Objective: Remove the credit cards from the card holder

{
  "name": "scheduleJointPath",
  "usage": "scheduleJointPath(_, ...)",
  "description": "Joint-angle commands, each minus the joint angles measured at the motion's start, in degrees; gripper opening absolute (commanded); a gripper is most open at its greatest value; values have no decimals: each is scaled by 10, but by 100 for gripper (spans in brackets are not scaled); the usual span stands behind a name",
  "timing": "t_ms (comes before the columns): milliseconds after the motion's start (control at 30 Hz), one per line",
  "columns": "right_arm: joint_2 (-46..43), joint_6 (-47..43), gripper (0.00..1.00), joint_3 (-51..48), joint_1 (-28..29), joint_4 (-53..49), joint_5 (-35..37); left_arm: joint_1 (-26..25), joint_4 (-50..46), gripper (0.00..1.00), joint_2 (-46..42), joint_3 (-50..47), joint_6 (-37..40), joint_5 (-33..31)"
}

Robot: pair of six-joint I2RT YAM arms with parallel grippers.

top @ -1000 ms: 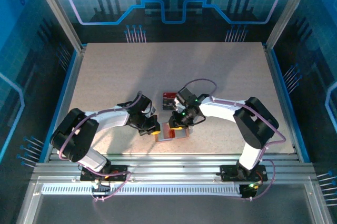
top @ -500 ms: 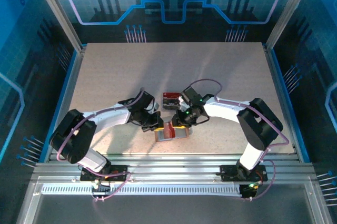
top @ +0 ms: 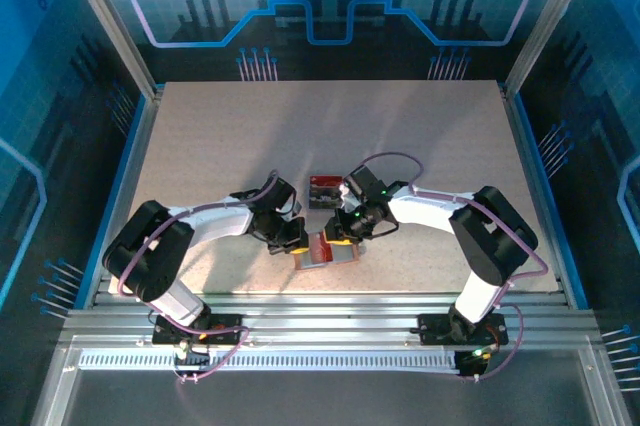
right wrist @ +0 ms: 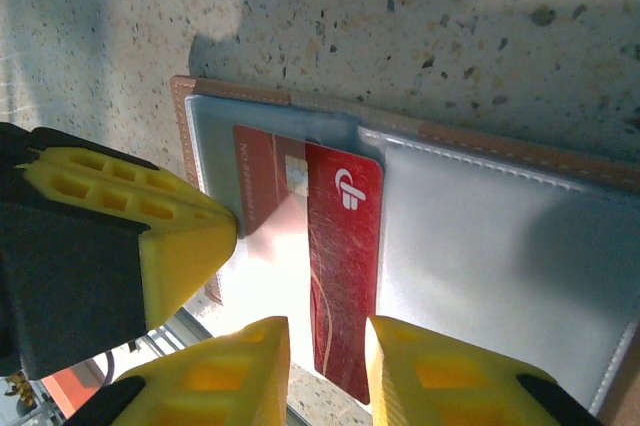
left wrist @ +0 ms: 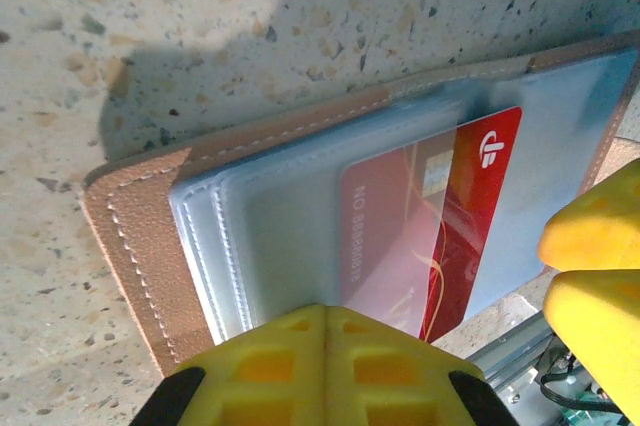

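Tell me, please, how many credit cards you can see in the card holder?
1: a red card, sticking partway out of a frosted pocket in the open card holder. The cloudy pockets may hide others.

Both white-and-black arms bend inward, wrists pitched down and nearly meeting. The left yellow-fingered gripper [top: 291, 239] has its jaws pressed together; the right yellow-fingered gripper [right wrist: 327, 344] holds its jaws slightly parted.

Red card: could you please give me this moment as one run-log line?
holder open flat on table | red card partly out of pocket | left hand shut, tip on holder | right hand open, astride card end
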Motion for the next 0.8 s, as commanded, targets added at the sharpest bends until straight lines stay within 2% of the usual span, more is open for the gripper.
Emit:
scheduleJointPath(0, 14, 5, 27, -7, -8, 10, -16, -5, -27, 0, 0, -15, 17, -13)
scheduleJointPath(767, 28, 5, 25, -22, -11, 35, -41, -5, -28, 0, 3, -9, 12, -10)
